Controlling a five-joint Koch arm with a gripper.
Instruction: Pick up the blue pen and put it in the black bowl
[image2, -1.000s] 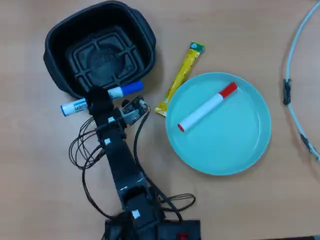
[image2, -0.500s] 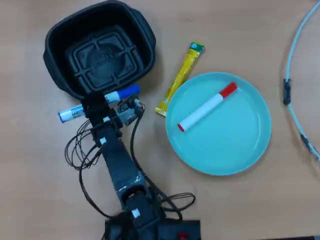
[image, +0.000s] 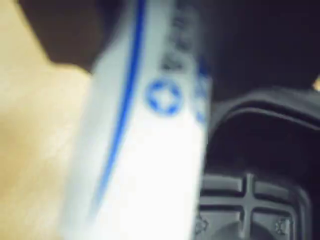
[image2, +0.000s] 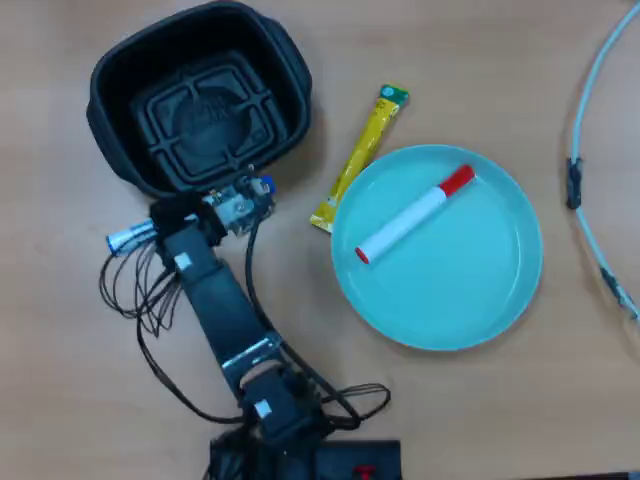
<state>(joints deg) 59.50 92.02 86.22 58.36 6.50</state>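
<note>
In the wrist view the blue pen (image: 150, 150) fills the middle, blurred and very close, a white barrel with blue print. In the overhead view my gripper (image2: 192, 213) is shut on it crosswise. The pen's pale end (image2: 130, 237) sticks out to the left and its blue cap points right, by the rim. The gripper is at the near rim of the black bowl (image2: 103, 105). The bowl's ribbed floor (image: 260, 195) shows at the lower right of the wrist view, with nothing in it.
A round teal plate (image2: 500, 280) to the right holds a red-capped marker (image2: 415, 213). A yellow sachet (image2: 362, 155) lies between bowl and plate. A white cable (image2: 590, 120) runs down the right edge. The arm's own wires (image2: 140, 300) loop to its left.
</note>
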